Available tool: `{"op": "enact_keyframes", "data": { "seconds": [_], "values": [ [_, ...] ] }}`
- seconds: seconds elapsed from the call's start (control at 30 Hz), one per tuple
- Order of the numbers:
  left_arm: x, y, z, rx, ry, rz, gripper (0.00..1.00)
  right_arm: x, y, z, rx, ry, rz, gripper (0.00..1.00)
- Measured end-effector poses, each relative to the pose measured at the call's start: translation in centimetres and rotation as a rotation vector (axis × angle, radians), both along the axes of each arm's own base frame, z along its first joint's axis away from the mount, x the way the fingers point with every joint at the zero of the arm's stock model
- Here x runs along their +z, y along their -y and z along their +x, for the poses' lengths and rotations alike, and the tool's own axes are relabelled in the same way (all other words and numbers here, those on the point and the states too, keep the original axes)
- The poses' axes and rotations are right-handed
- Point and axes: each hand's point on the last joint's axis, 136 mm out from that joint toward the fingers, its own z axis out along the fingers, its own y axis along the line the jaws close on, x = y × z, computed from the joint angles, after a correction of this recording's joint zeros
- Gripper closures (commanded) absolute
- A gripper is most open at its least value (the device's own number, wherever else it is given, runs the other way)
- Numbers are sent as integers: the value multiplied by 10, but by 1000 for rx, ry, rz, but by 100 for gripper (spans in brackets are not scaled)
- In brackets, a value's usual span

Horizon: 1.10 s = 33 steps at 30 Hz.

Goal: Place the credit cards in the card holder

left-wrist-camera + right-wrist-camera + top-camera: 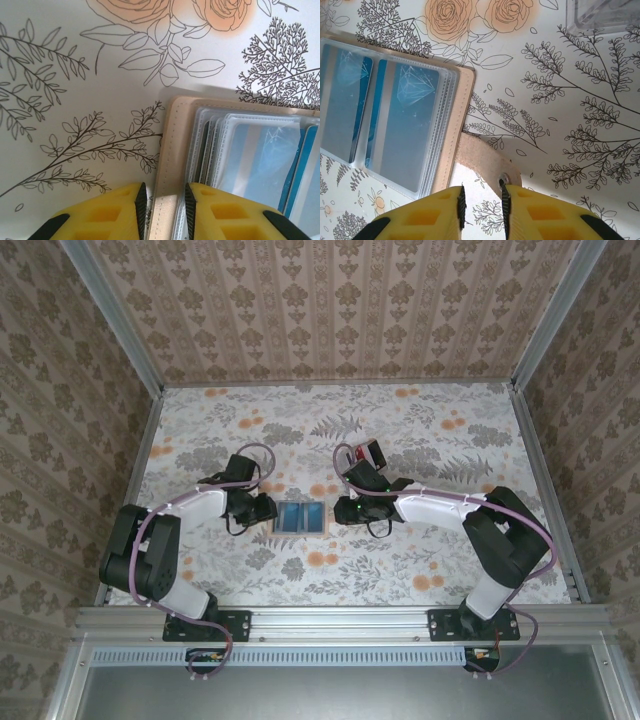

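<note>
top external view: the small tan leather-like folding card holder [300, 517] lies opened flat on the floral-print table [420, 420], about mid-width and toward the front, with its 2 grey-blue inside panels facing up. the left gripper [268, 510] sits right at its left edge and the right gripper [337, 511] right at its right edge, so it's sandwiched between them. a fanned bunch of thin red and white credit cards [367, 452] lies just behind the right arm's wrist, apart from the holder.

left wrist view: the card holder [170, 150] comes in from the right. you get a tan stitched border with a rounded corner, then a stack of clear plastic sleeves with blue and pale grey showing through. the left gripper [165, 212] has its yellow fingers a little apart, and the tan border runs down into the gap between them. can't tell if the pads actually touch it, but it doesn't look clamped.

right wrist view: the card holder [405, 120] takes up the left side, 2 blue sleeves each with a faint diamond drawing, tan border on the right. a tan closure strap [480, 162] sticks out from under that border and ends in a small metal stud [504, 178]. the right gripper [482, 210] is slightly open, the stud end sitting right at one fingertip, bare table showing in the gap.
</note>
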Motion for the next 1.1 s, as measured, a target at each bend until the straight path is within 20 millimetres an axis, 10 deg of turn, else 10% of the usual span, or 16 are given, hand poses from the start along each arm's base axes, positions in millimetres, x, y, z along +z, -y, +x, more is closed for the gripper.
{"op": "enact_keyframes", "data": {
  "seconds": [0.6, 1.1],
  "values": [
    [-3, -5, -4, 7, -1, 20, 68, -1, 12, 10, -42, 6, -12, 72],
    [-2, -8, -6, 10, 8, 27, 68, -13, 3, 4, -18, -32, 5, 98]
  ]
}}
